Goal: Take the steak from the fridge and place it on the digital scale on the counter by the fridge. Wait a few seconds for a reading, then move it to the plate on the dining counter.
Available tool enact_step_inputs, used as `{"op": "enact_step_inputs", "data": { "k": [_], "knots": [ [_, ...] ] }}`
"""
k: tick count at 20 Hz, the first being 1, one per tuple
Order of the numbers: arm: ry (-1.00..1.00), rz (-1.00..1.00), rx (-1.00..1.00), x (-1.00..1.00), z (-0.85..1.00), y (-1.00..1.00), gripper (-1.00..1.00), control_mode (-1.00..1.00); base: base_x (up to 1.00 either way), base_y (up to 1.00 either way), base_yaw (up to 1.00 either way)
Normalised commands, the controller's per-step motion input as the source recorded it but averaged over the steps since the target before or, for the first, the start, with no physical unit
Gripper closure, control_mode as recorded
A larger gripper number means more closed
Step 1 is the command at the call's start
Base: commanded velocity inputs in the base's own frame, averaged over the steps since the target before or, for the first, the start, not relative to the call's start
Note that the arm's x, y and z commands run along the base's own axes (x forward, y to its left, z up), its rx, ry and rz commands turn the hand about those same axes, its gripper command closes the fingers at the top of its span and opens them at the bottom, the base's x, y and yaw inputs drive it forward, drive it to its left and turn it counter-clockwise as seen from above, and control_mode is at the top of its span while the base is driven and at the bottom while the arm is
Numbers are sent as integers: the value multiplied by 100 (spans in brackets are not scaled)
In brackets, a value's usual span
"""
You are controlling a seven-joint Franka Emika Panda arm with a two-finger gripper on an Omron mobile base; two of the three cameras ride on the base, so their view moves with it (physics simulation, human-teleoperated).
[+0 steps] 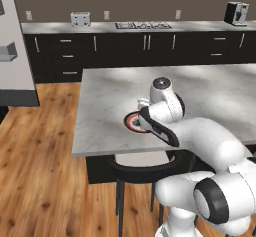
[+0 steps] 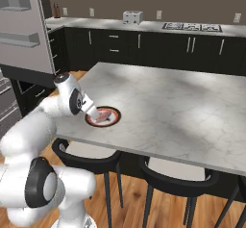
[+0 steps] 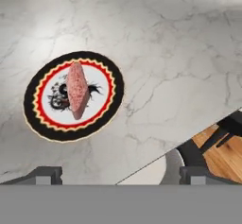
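I've got the flat pinkish-red raw steak (image 3: 77,95) lying on the round black-rimmed plate (image 3: 33,119) atop the grey marble surface (image 3: 179,53), gripper (image 3: 120,175) released above, so I'd lift straight up, clear.

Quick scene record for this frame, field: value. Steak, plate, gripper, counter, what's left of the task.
steak: steak lies on the plate, across its centre
plate: plate sits flat on the dining counter, near the edge closest to the robot
gripper: gripper open, above the counter beside the plate, holding nothing
dining counter: dining counter light grey marble, black stools tucked under the near edge
task state: steak is on the plate; placement looks done
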Motion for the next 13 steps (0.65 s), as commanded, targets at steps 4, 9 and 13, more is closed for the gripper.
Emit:
{"op": "enact_step_inputs", "data": {
  "k": [4, 9, 13],
  "knots": [
    [0, 0, 10, -100, 100, -18, -100, -100, 0, 0, 0],
    [6, 0, 8, -100, 89, -9, -100, -100, 0, 0, 0],
    [12, 0, 1, -99, 50, 0, -100, -100, 0, 0, 0]
  ]
}}
